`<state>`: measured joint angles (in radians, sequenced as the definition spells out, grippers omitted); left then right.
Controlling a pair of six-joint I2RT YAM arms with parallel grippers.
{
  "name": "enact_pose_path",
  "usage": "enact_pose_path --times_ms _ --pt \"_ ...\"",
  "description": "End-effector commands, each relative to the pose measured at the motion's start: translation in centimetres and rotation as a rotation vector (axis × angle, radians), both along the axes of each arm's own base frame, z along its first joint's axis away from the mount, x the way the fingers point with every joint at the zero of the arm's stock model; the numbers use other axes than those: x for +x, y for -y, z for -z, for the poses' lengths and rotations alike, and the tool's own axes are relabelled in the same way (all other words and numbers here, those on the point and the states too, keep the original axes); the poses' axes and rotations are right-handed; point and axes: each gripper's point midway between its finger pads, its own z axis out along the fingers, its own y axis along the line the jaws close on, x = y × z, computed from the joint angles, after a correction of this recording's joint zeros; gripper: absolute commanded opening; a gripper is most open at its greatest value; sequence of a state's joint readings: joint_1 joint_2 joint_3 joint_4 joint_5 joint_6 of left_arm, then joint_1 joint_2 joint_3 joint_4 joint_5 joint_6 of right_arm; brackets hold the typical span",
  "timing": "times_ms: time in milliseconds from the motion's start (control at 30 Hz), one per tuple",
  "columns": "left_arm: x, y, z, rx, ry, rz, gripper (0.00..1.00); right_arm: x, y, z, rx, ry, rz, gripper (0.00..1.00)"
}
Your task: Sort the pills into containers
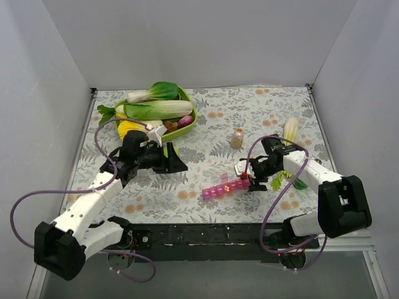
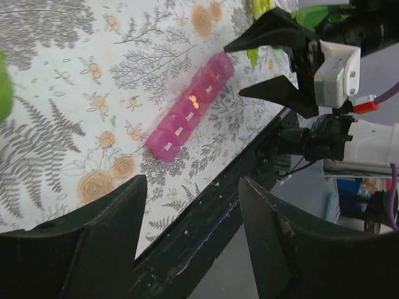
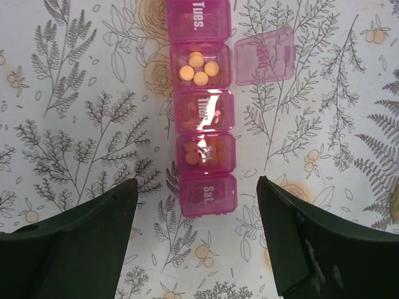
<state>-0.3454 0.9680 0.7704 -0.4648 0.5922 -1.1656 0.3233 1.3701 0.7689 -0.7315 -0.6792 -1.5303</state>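
Note:
The pink pill organiser (image 1: 224, 186) lies near the table's front edge, right of centre. In the right wrist view it (image 3: 201, 156) runs away from me. One compartment has its lid (image 3: 264, 56) flipped open to the right, with several orange pills (image 3: 198, 67) inside. The closed "Thur." and "Fri." compartments also show orange pills through their lids. My right gripper (image 3: 197, 182) is open and empty, hovering over the "Sat." end (image 1: 247, 180). My left gripper (image 1: 181, 166) is open and empty, apart from the organiser (image 2: 190, 109) and to its left. It hangs over the middle of the table.
A small clear jar (image 1: 237, 137) with brownish contents stands behind the organiser. A green bowl (image 1: 192, 120) of vegetables sits at the back left. A pale vegetable (image 1: 291, 129) and green leaves (image 1: 298, 182) lie by the right arm. White walls enclose three sides.

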Motion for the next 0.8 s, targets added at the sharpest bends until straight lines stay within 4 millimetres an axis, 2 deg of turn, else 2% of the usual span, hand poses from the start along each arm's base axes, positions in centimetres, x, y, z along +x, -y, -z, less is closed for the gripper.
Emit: enact_pose_path --times_ms 0,167,333,367,433,467,667,700,767 --pt "0.7 4.1 -0.5 -0.069 0.031 0.092 0.56 1.9 0.1 0.2 -0.028 0.063 0.049 0.83" --pt "2.9 7.5 2.3 -0.062 -0.049 0.108 0.40 2.1 -0.5 1.1 -0.039 0.065 0.048 0.82" --pt "4.4 9.6 5.3 -0.049 -0.115 0.122 0.31 1.6 -1.0 2.1 -0.065 0.057 0.017 0.76" --pt "4.6 10.2 6.3 -0.040 -0.141 0.130 0.31 1.4 -1.0 2.3 -0.069 0.051 0.015 0.75" --pt "4.9 11.1 6.7 -0.049 -0.141 0.143 0.29 1.2 -1.1 2.6 -0.079 0.044 0.009 0.73" --pt "4.8 11.5 8.1 -0.035 -0.183 0.146 0.29 1.0 -0.9 2.9 -0.085 0.035 0.012 0.71" --pt "5.1 14.6 9.3 -0.100 -0.216 0.201 0.27 0.6 -1.0 3.7 -0.104 0.028 0.006 0.63" --pt "5.0 14.9 10.3 -0.098 -0.249 0.198 0.27 0.5 -1.0 3.7 -0.103 0.027 0.007 0.62" --pt "5.2 15.8 10.3 -0.111 -0.249 0.211 0.26 0.4 -1.1 3.8 -0.103 0.028 0.008 0.60"
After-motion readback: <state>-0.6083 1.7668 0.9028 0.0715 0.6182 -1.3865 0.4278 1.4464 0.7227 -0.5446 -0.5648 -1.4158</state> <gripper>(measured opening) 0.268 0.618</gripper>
